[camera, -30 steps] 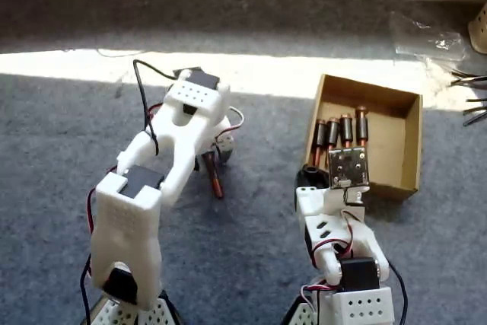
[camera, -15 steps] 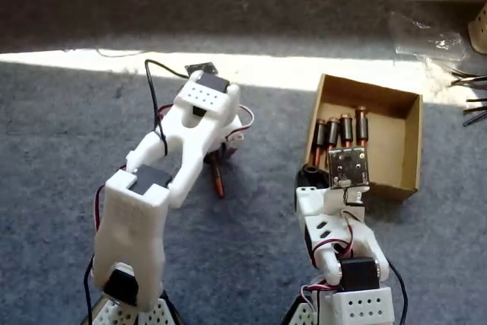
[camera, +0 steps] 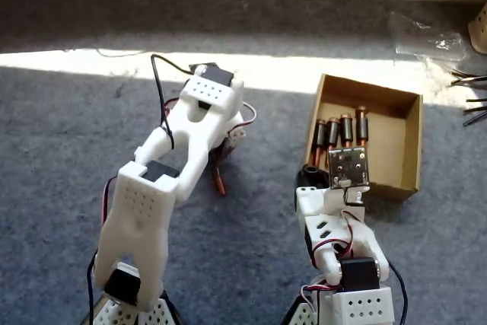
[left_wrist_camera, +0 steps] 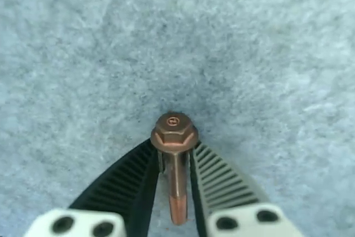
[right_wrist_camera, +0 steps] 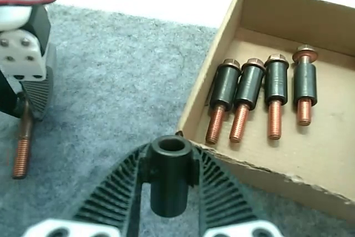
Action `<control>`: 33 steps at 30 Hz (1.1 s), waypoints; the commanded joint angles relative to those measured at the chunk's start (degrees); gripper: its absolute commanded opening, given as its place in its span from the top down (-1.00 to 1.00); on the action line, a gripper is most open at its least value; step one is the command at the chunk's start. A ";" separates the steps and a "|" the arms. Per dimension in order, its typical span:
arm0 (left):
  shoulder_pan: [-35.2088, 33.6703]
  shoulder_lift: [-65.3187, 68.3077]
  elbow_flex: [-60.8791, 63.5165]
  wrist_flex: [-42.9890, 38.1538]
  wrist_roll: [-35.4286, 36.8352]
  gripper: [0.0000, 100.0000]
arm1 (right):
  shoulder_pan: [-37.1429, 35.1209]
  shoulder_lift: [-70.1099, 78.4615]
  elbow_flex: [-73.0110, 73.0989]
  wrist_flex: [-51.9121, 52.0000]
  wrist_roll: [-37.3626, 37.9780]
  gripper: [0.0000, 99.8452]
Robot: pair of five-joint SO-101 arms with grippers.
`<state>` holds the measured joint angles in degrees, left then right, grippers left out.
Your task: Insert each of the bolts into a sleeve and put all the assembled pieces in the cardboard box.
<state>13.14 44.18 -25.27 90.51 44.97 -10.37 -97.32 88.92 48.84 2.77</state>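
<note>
My left gripper (left_wrist_camera: 175, 156) is shut on a copper bolt (left_wrist_camera: 174, 162), just under its hex head, on the grey carpet. In the high view that bolt (camera: 219, 179) lies on the carpet between the left gripper's fingers, threaded end toward the front, left of the cardboard box (camera: 412, 142). My right gripper (right_wrist_camera: 169, 173) is shut on a black sleeve (right_wrist_camera: 168, 175), held with its bore up beside the box's near left corner; the same sleeve (camera: 310, 172) shows in the high view. Several assembled bolt-and-sleeve pieces (right_wrist_camera: 260, 94) lie side by side in the box (right_wrist_camera: 216, 59).
A clear plastic bag (camera: 428, 36) and dark tools (camera: 469, 97) lie at the far right of the carpet. A sunlit strip (camera: 91, 62) crosses the floor behind the arms. Open carpet lies between the two arms and to the left.
The left arm has moved only slightly, closing its gripper on the bolt. The right arm has stayed still with the sleeve.
</note>
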 commanded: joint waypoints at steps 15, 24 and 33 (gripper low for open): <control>1.71 -21.23 -8.92 9.05 -11.78 0.99 | 0.22 -0.66 -1.01 -1.54 0.97 0.99; 1.89 -40.04 -8.48 9.14 -24.18 0.99 | -2.07 -0.66 -0.84 -1.63 0.97 0.99; 1.80 -55.34 -1.80 9.05 -38.42 0.99 | -9.01 -0.66 -0.84 -1.63 0.97 0.99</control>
<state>14.81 -2.68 -28.62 99.47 10.95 -16.88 -97.32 88.92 48.84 3.12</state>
